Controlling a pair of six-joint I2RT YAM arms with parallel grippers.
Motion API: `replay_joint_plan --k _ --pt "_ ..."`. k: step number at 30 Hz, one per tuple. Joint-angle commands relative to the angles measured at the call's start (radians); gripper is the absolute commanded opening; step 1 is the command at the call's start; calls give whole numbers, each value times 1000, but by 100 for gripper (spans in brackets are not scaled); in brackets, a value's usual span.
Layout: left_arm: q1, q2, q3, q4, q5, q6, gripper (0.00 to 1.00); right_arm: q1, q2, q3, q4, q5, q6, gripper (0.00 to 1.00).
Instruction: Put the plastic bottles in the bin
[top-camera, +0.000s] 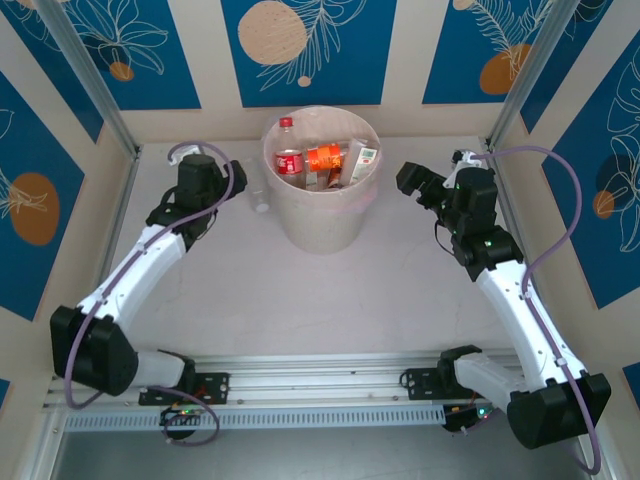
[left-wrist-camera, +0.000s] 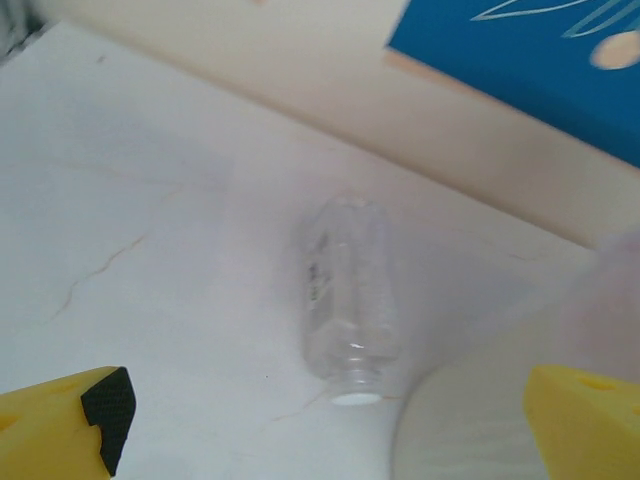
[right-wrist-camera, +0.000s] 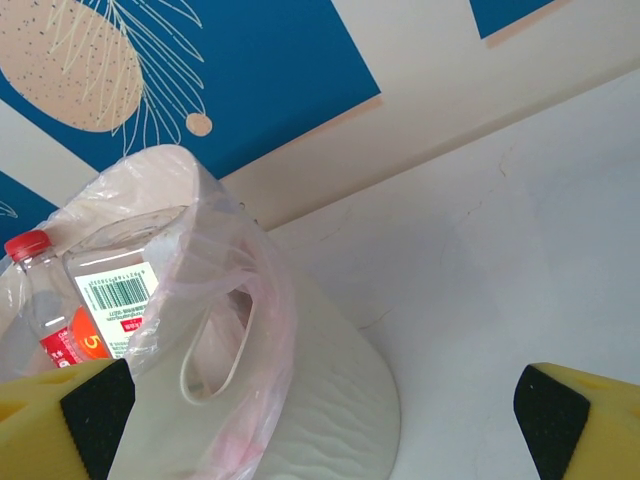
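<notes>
Bottle (left-wrist-camera: 345, 300), clear and unlabelled, lies on the bench (left-wrist-camera: 150, 200) just left of the bin (top-camera: 320, 230), ahead of the left end effector (left-wrist-camera: 325, 400), which is released wide. Probably light, thin-walled, slippery and crushable: pinch mid-body, gently. Right end effector (right-wrist-camera: 322, 405) is released, empty.

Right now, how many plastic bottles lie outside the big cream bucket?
1: a small clear plastic bottle on the white table, just left of the round cream bin. The bin could hide others.
</notes>
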Motion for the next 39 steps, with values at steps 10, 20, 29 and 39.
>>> replay_joint_plan --k 10,20,29,39 --pt "92 433 206 52 360 -18 100 -15 -19 18 -27 -18 39 99" --pt "91 682 495 -40 380 117 100 -18 -52 21 -66 -7 43 100" --pt "74 913 828 -334 233 189 100 -22 -58 24 -76 1 39 99" --pt "65 1014 927 -376 110 241 94 -28 -65 30 -112 20 16 99"
